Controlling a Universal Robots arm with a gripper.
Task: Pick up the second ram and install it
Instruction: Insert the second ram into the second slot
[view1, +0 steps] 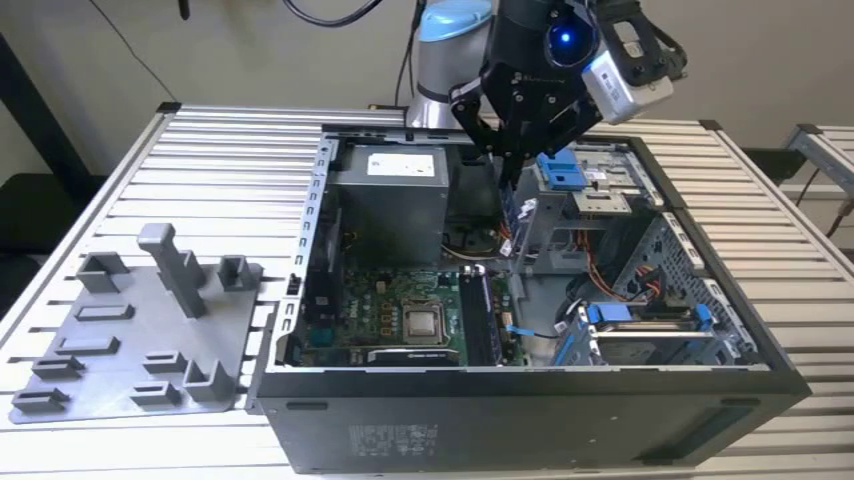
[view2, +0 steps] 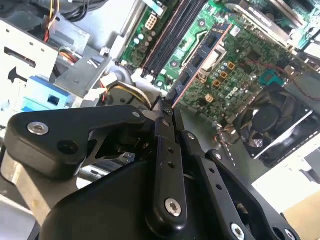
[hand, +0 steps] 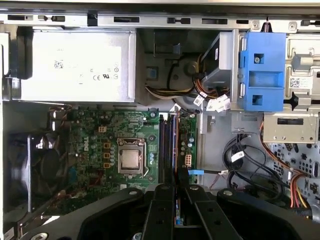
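My gripper hangs above the open computer case, shut on the second ram, a thin dark stick that points down from the fingers. In the second wrist view the ram runs out from the gripper with its black chips showing, held over the motherboard. In the first wrist view the ram shows edge-on, lined up along the black memory slots, and the gripper grips its near end. The stick is above the slots, not seated.
A grey fixture plate with upright pegs lies on the slatted table at the exterior view's left. Inside the case are the power supply, the bare processor, a fan, blue drive brackets and loose cables.
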